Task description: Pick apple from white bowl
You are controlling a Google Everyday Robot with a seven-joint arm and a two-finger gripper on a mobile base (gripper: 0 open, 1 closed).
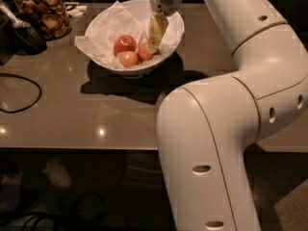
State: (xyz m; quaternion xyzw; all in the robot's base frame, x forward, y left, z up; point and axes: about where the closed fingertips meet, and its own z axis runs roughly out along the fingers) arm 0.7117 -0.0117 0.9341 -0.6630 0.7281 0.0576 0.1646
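The white bowl point(138, 71) stands on the table point(72, 114), lined with crumpled white paper point(109, 29), and holds three apples. The apple point(143, 53) to be picked is the orange-red one. It lies in the right part of the bowl, touching the paler apple point(128, 59) in front and just beside the deeper red apple point(124, 43). The pincer point(153, 45) hangs inside the bowl, with its tip against or directly over the right side of the apple. Whether it is open or closed, and whether it has hold of anything, cannot be told from this view. Handling judgement: the apple is rigid, moderately heavy and smooth-skinned, so it is likely to roll or slip on the loose paper if pressed off-centre. Take hold across its widest part, on two opposite sides and clear of the neighbouring fruit. Apply firm but limited pressure, since the skin bruises. A glass jar point(45, 13) stands well apart at the rear left.
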